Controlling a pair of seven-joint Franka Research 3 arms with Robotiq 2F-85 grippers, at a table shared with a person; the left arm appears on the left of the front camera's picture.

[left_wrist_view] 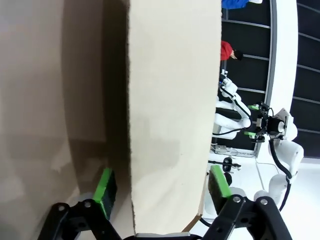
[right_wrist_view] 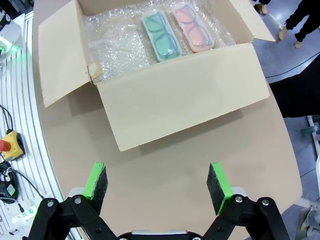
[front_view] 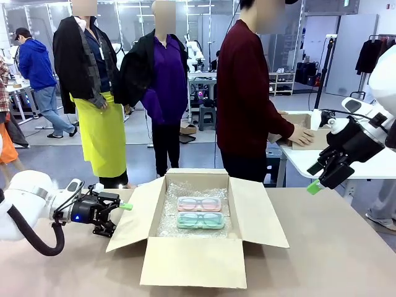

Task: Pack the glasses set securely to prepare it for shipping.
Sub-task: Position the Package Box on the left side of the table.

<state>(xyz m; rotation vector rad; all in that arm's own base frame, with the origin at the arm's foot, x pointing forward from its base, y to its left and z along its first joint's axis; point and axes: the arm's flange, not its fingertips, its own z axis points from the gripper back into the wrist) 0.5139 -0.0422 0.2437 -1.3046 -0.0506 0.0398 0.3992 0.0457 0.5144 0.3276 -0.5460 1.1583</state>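
- Front view: pink case [front_view: 200, 203] and mint case [front_view: 200, 219] lie side by side on bubble wrap [front_view: 185, 190] inside the open box [front_view: 192, 263] on the worktop [front_view: 334, 247]; packed, I'd say, but all flaps are splayed, so closing is left; a person [front_view: 247, 93] stands beyond.
- Left wrist view: left tool [left_wrist_view: 162, 186], pads apart, straddles the side flap [left_wrist_view: 170, 100]; not clamped.
- Right wrist view: right tool [right_wrist_view: 157, 182] hangs wide apart above the worktop; nothing blocks the near flap [right_wrist_view: 185, 95].

We list, on the table [front_view: 346, 260]:
- Cardboard box [front_view: 192, 263], at mid-table, flaps spread outward.
- Bubble wrap [front_view: 170, 219], in the box, over its floor.
- Far case [front_view: 200, 203] and near case [front_view: 200, 220], on the wrap, just beside each other.
- Left gripper [front_view: 119, 218], astride the box's left flap.
- Right gripper [front_view: 315, 178], above the table, right of the box, well apart.
- Person [front_view: 247, 93], behind the table.
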